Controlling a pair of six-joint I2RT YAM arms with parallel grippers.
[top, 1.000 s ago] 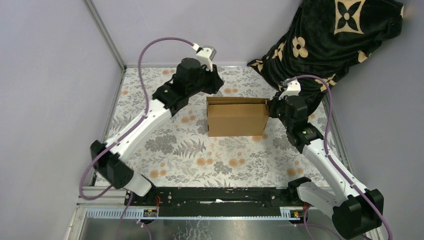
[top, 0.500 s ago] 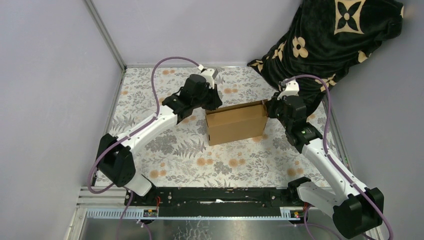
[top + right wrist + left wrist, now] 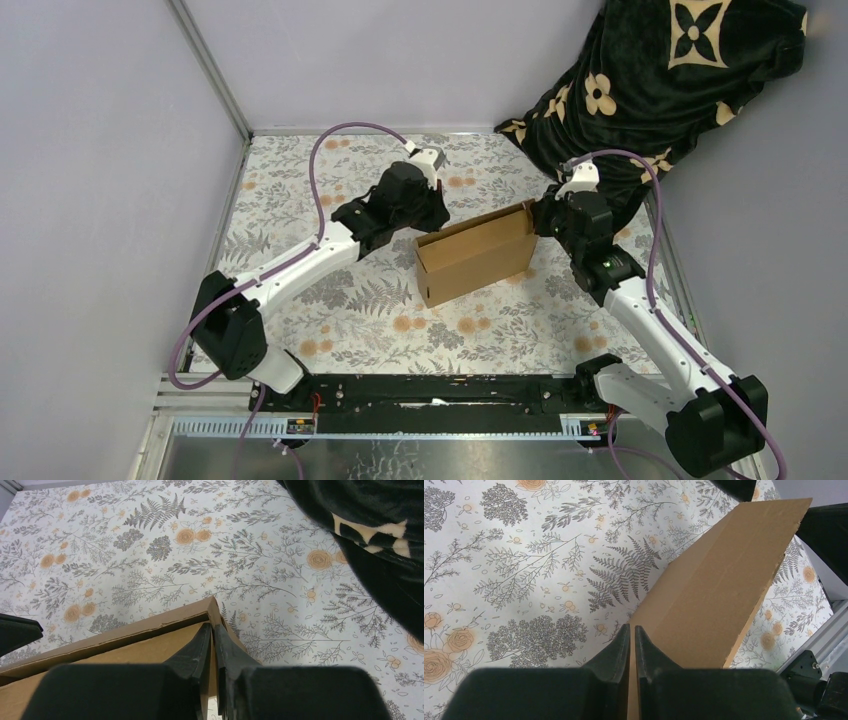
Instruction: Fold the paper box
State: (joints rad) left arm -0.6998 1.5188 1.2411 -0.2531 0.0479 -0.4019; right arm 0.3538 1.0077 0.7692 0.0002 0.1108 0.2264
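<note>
The paper box [image 3: 478,258] is plain brown cardboard, standing on the flowered table and turned at an angle, its right end farther back. My right gripper [image 3: 538,215] is shut on the box's right end wall; in the right wrist view its fingertips [image 3: 212,627] pinch that wall at the corner of the box [image 3: 125,650]. My left gripper [image 3: 428,215] is at the box's far left corner. In the left wrist view its fingertips [image 3: 632,629] are nearly together with the edge of the box [image 3: 719,580] running into the narrow gap.
A black cloth with cream flowers [image 3: 660,70] hangs at the back right, close behind the right arm, and shows in the right wrist view [image 3: 380,540]. Grey walls close in the table on the left and at the back. A black rail [image 3: 430,392] runs along the near edge.
My left gripper has come down from the back to the box's far left corner. The box has turned, its left end swinging toward the front. My right gripper has barely moved.
</note>
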